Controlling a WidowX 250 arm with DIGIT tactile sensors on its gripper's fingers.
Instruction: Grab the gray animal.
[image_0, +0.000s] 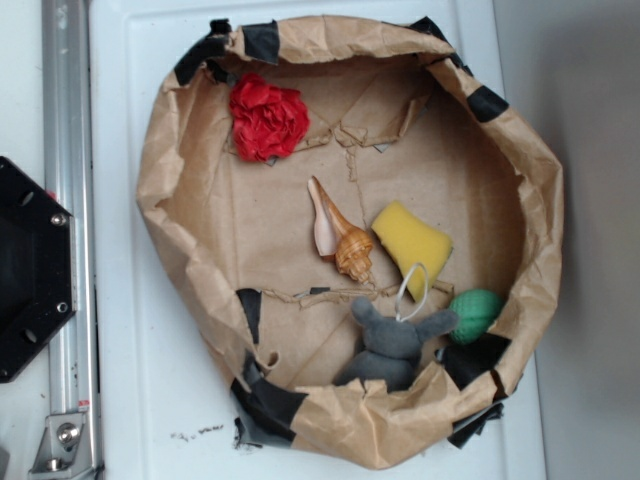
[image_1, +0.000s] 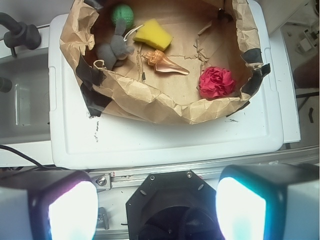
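The pincer (image_1: 152, 205) hangs high with both glowing fingers (image_1: 70, 210) spread wide, gripping nothing.

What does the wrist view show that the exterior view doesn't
Only the wrist view shows the gripper, its two fingers spread wide, far from the bin. Both views show the white loop standing up from the gray animal. Both show the gray animal, green ball, yellow sponge, seashell and red flower in the paper bin.
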